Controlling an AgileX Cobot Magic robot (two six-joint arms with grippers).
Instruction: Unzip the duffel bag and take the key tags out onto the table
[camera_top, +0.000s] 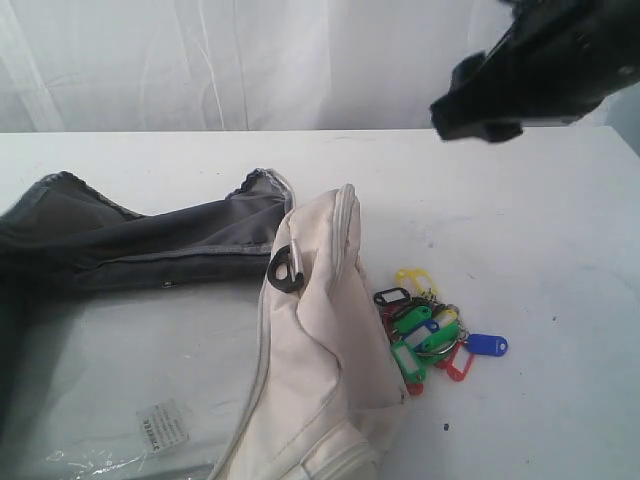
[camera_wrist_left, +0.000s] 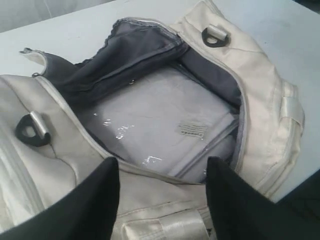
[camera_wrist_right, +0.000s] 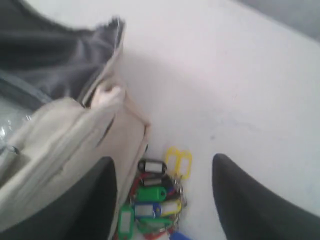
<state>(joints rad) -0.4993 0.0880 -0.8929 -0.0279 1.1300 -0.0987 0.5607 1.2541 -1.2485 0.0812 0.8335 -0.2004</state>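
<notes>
Cream fabric fills the near side of the scene: the duffel bag (camera_top: 320, 340) lies unzipped and slumped on the desk (camera_top: 560, 220), its mouth gaping over a clear plastic-wrapped packet (camera_top: 160, 425) on the bag's floor. The left hand (camera_wrist_left: 162, 200) hovers over the bag's near wall with its fingers (camera_wrist_left: 90, 200) spread wide, and no fabric looks pinched between them. Just past the bag's right flank the key tags (camera_top: 430, 335) lie in a loose heap on the bare desk – green, yellow, blue, red and black – with the nearest ones touching or almost touching the cream cloth. A black D-ring clip (camera_top: 285, 268) sits on the ridge of the bag above them, and beyond it the dark grey lining (camera_top: 150, 240) folds outward. Farthest back and well above everything, the right hand (camera_top: 480, 125) hangs with its fingers parted and nothing between them; its wrist camera looks at a slant across the desk, with the bunch low in its view. By my reading the tags are out and what remains is a clean withdrawal. To do that well, I would lift the right hand straight up rather than sweep sideways, since the metal rings could catch a fingertip and drag the bunch. The left hand should rise off the bag without tugging its wall – a slumping side could roll over the tags and hide them again.
</notes>
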